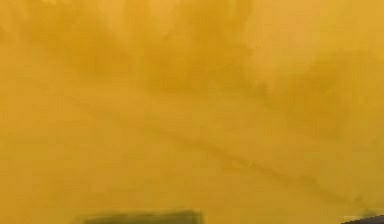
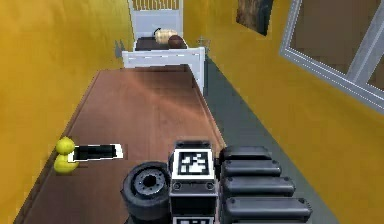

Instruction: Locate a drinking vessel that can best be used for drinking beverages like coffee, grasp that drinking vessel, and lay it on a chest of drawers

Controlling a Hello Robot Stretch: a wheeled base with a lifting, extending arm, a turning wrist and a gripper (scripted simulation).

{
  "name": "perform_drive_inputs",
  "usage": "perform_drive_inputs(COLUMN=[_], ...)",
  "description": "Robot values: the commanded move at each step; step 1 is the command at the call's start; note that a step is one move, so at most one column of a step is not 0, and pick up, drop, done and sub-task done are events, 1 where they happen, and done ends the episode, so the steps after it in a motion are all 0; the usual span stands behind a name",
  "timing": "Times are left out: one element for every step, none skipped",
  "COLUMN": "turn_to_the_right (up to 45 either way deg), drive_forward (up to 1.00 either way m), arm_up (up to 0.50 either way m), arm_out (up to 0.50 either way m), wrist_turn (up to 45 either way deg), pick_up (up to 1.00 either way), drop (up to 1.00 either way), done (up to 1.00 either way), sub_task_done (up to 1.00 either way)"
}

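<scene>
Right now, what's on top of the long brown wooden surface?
On the brown wooden surface: two small yellow-green balls and a flat dark white-edged slab. The robot's dark arm parts cover its near end.

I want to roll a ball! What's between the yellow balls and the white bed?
Only bare brown wooden top lies between the yellow balls and the white bed, seen in the arm side view. The flat dark thing sits beside the balls.
</scene>
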Motion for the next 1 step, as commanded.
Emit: perform_drive_inputs(turn_to_the_right=[0.0], drive_forward=[0.00], arm_up=[0.00], arm_out=[0.44], wrist_turn=[0.0], pick_up=[0.00], drop=[0.00], done=[0.00], sub_task_done=[0.00])
